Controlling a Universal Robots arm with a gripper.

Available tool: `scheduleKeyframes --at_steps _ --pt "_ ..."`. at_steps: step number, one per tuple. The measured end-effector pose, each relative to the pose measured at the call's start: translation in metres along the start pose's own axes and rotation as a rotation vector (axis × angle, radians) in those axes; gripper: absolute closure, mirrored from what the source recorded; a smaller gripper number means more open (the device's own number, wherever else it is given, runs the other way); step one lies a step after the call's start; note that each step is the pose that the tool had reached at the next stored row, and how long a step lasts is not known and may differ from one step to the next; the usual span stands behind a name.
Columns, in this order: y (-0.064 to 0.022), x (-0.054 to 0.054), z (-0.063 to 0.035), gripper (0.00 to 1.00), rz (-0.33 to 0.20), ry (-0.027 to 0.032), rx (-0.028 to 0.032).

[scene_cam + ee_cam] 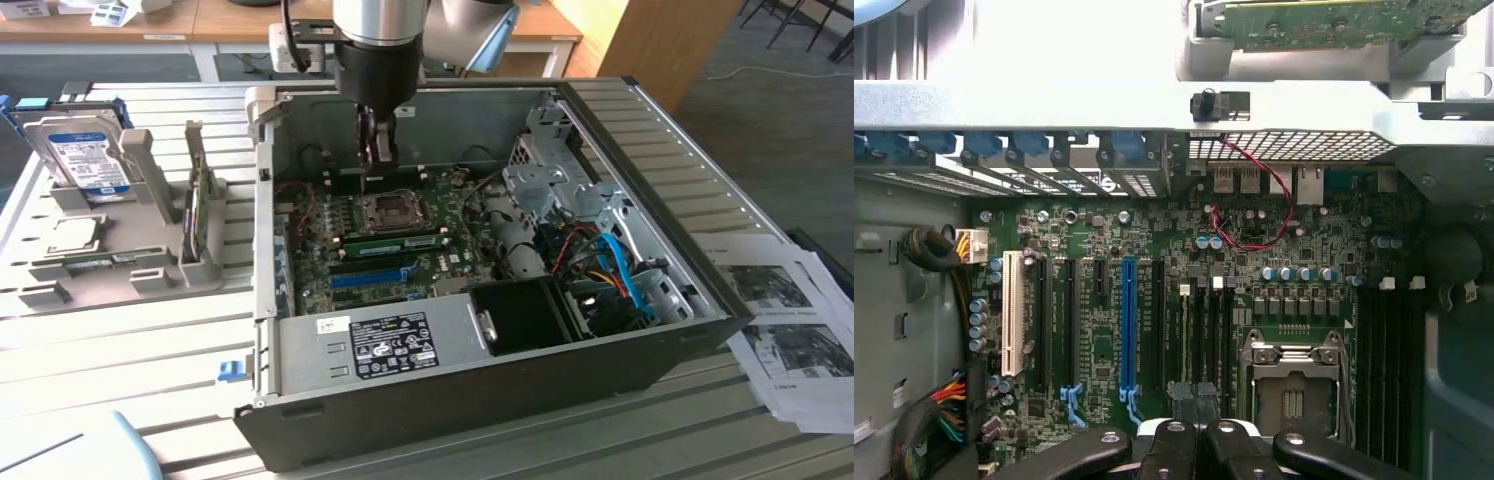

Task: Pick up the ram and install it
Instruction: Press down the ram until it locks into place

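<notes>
End effector (379,150) hanging inside the open computer case (694,330), fingers (1172,445) pressed together, nothing seen between them. Ram (400,243) spotted mid-frame in the exterior view, down on the motherboard (447,265), between the CPU socket (394,210) and the blue slot (371,276). Long axis running left-right across that frame, parallel to the blue slot. Sits directly below the end effector in the frame, apart, not touching (looks seated already; latches too small to confirm). Hard drive (83,150) parked in the grey holder (147,275) on the tabletop (134,350), upper left.
</notes>
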State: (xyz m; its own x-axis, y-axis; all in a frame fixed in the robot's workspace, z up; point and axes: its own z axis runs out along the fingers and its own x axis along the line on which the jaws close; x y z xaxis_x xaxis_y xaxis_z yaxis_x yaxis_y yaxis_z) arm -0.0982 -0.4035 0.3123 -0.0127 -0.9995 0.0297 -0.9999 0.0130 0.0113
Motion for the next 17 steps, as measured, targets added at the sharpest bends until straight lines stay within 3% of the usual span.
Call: scheduleKeyframes --at_steps 5,17 --pt "-0.0054 0.000 -0.0001 0.91 0.000 0.0001 0.0000" --pt "-0.0316 0.000 -0.0004 0.91 0.000 0.0000 0.0000"
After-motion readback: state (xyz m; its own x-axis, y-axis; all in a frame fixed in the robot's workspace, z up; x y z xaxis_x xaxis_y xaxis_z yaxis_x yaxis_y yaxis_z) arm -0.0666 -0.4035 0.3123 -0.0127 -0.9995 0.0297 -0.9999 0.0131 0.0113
